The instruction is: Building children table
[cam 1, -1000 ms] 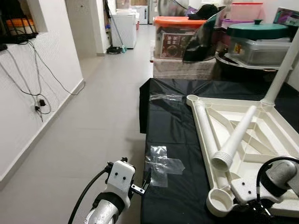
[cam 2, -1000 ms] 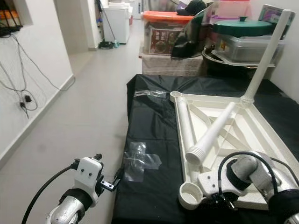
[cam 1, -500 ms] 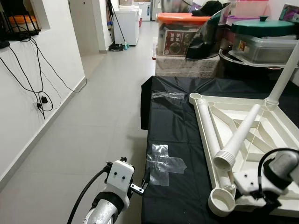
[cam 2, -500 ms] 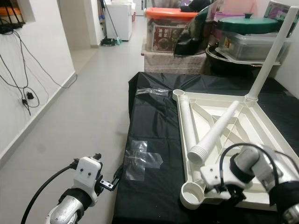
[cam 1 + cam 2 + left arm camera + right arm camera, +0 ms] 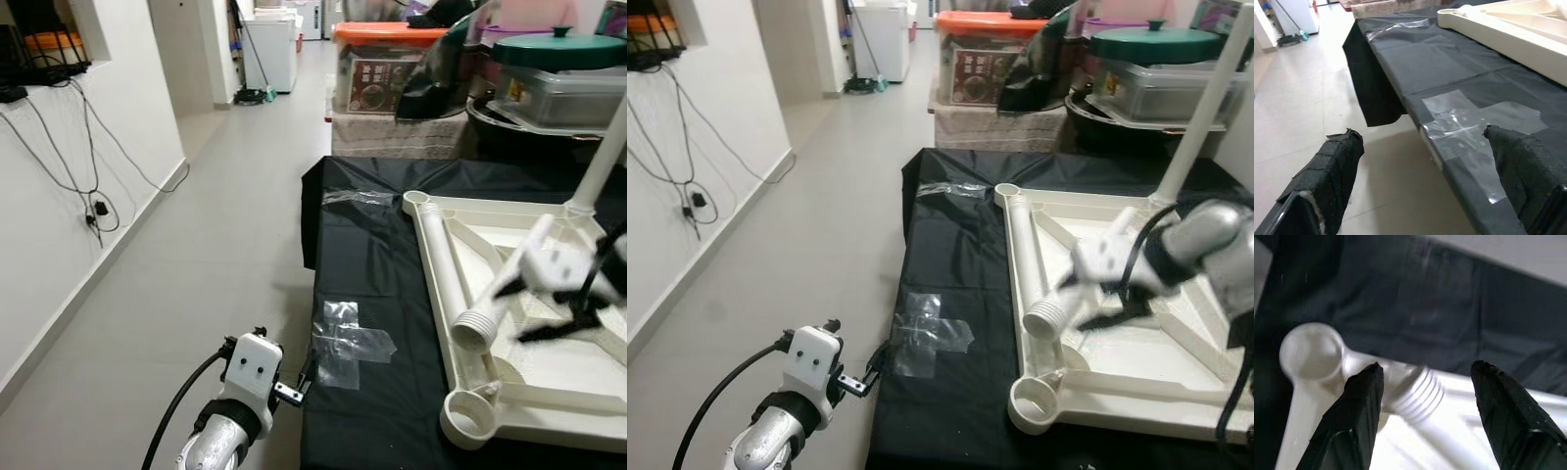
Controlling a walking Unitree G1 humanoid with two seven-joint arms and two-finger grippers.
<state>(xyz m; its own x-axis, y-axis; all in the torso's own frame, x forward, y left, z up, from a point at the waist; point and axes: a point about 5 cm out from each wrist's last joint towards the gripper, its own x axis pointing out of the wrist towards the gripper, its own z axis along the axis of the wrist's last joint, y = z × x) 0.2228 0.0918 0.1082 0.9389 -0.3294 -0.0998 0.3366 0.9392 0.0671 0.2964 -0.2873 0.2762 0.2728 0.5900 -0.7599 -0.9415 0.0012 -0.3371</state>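
A cream table top (image 5: pixel 549 377) lies upside down on a black-covered surface (image 5: pixel 367 264). One white leg (image 5: pixel 604 147) stands upright in its far corner socket. A loose white leg (image 5: pixel 495 299) lies slanted across the top, threaded end toward me. The near corner socket (image 5: pixel 470 416) holds nothing. My right gripper (image 5: pixel 529 308), blurred, hovers open over the loose leg; in the right wrist view its fingers (image 5: pixel 1359 406) straddle the threaded end (image 5: pixel 1418 394) with gaps on both sides. My left gripper (image 5: pixel 1425 161) hangs open beside the black surface's near left edge.
Clear tape patches (image 5: pixel 348 338) stick to the black cover. Stacked storage boxes (image 5: pixel 387 69) and a green-lidded pot (image 5: pixel 563 54) crowd the back. A white wall with dangling cables (image 5: pixel 93 196) runs along the left. Tiled floor (image 5: pixel 225 245) stretches between the wall and the surface.
My right gripper rose from the table top's near corner and swung up over the loose leg. The camera tilted slightly. The left arm stayed put.
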